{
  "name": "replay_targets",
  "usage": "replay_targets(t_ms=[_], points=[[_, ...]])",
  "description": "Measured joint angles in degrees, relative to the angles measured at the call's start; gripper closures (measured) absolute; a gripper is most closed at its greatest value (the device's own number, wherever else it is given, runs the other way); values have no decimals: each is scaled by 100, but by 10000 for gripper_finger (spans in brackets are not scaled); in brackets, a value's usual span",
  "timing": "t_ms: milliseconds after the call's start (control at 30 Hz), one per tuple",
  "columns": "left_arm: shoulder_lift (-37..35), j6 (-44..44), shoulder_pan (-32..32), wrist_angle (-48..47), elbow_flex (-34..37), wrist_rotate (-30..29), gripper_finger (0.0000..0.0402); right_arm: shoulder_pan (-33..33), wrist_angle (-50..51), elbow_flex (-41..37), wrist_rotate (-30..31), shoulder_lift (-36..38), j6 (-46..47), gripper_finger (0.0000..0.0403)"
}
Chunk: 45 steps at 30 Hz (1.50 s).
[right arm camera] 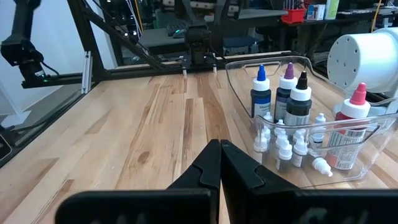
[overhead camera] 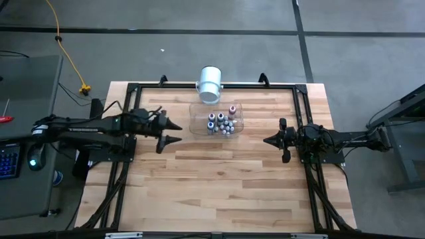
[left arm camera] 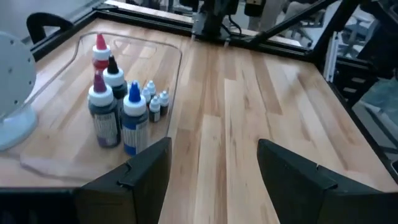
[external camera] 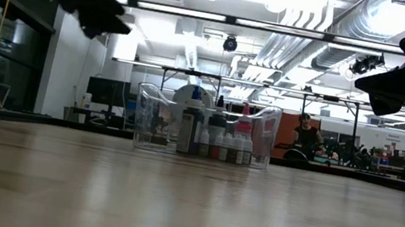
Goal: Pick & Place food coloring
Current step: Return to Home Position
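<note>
Plastic bin (overhead camera: 198, 110) holds food coloring (overhead camera: 221, 123) between open left tool (overhead camera: 179, 132) and closed right tool (overhead camera: 265, 140).

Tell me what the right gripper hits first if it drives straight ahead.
Probably nothing near: the right gripper points across bare table, narrowly beside the clear tub, toward the left gripper.
</note>
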<state>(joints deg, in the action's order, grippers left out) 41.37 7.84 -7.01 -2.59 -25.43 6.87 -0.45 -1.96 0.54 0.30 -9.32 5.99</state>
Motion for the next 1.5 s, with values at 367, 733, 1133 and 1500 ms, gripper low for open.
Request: replay_targets(t_ms=[367,733,1133,1500], points=[[-1502,296,-9,553,1274,346,167,0,0,-2,-2,0,1,402],[-2190,295,-9,1312,1976,736,167,0,0,-1,-2,0,1,402],[-2648,420,-9,1630,2446,957,167,0,2,-2,-4,0,-1,402],[-2743,646,-9,743,2461,1057,167,0,1,-1,-6,0,1,402]])
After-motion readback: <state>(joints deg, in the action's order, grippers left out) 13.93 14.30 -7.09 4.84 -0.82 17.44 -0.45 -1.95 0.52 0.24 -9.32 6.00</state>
